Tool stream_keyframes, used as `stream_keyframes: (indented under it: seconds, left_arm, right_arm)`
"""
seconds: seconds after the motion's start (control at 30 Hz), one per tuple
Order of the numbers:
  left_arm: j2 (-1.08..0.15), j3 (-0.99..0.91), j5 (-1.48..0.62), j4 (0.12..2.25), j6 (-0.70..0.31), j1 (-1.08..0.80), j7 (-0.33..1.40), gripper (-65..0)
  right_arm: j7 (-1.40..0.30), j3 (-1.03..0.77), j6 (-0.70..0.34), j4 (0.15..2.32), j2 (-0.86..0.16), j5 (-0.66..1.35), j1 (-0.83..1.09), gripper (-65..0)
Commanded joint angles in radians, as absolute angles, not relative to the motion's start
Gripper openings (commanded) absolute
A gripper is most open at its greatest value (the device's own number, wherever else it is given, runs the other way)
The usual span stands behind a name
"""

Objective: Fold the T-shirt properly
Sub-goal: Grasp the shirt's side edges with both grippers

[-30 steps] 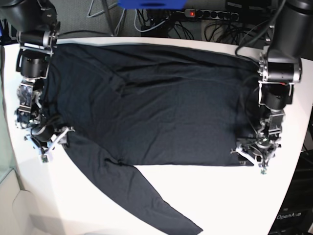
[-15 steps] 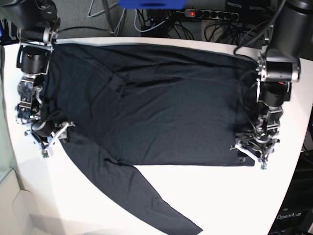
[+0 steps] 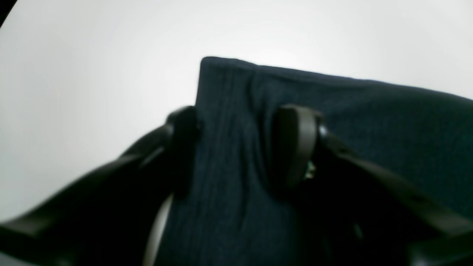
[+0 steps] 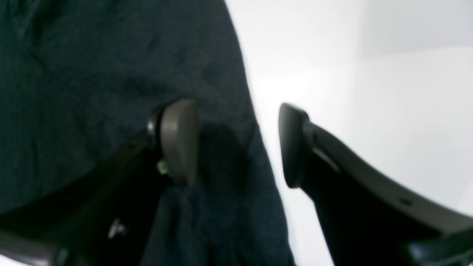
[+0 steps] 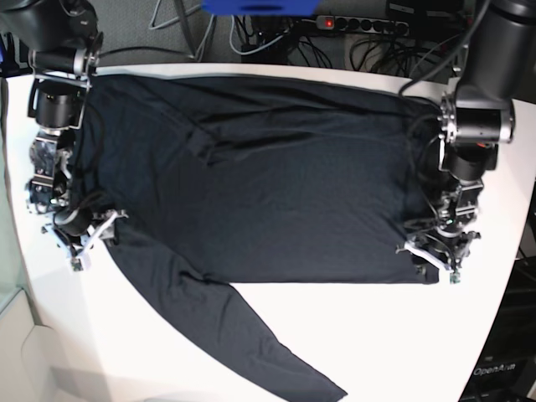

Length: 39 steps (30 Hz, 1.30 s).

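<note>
1. The left gripper [image 5: 441, 257] has narrowed its jaws since a second ago, now straddling the T-shirt [image 5: 251, 184] hem corner, not yet pinching.
2. The right gripper [image 5: 84, 239] waits spread over the opposite edge.
3. The shirt lies flat on the white table [image 5: 402, 343]; cables [image 5: 377, 38] trail behind.

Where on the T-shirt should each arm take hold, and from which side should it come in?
Judging by its flat spread, grip the T-shirt at its near corners. The left end effector already straddles the hem corner from above; the right end effector spans the opposite edge beside the loose sleeve. Thin cloth suits pinching from above.
</note>
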<state>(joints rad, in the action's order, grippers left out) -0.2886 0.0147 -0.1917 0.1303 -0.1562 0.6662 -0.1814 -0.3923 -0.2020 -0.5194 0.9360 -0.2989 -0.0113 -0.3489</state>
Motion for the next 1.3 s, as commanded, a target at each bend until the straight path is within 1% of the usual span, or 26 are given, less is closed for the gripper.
stream_keyframes:
  seconds: [0.0, 0.13, 0.17, 0.2, 0.4, 0.8, 1.27]
  left_arm:
    - [-0.297, 0.013, -0.186, 0.119, -0.151, 0.676, -0.113, -40.8]
    - [-0.285, 0.013, -0.185, 0.119, -0.151, 0.676, -0.105, -59.4]
    - [-0.285, 0.013, -0.185, 0.119, -0.151, 0.676, -0.105, -62.8]
    - [-0.285, 0.013, -0.185, 0.119, -0.151, 0.676, -0.105, -64.7]
    - [-0.263, 0.018, -0.18, 0.12, -0.151, 0.676, -0.105, -65.0]
    - [-0.262, 0.021, -0.177, 0.12, -0.153, 0.676, -0.104, -65.0]
    - [-0.262, 0.022, -0.176, 0.12, -0.157, 0.674, -0.104, -65.0]
  right_arm:
    - [-0.369, -0.206, -0.518, 0.954, -0.315, 0.002, -0.374, -29.8]
    - [-0.371, -0.206, -0.518, 0.954, -0.317, 0.002, -0.374, -29.8]
    - [-0.371, -0.206, -0.518, 0.954, -0.317, 0.002, -0.374, -29.9]
    - [-0.371, -0.206, -0.518, 0.954, -0.317, 0.002, -0.374, -30.0]
    - [-0.371, -0.206, -0.518, 0.954, -0.317, 0.002, -0.374, -29.8]
    - [-0.371, -0.202, -0.518, 0.947, -0.311, 0.002, -0.387, -29.8]
    - [-0.371, -0.202, -0.518, 0.946, -0.275, 0.002, -0.383, -29.8]
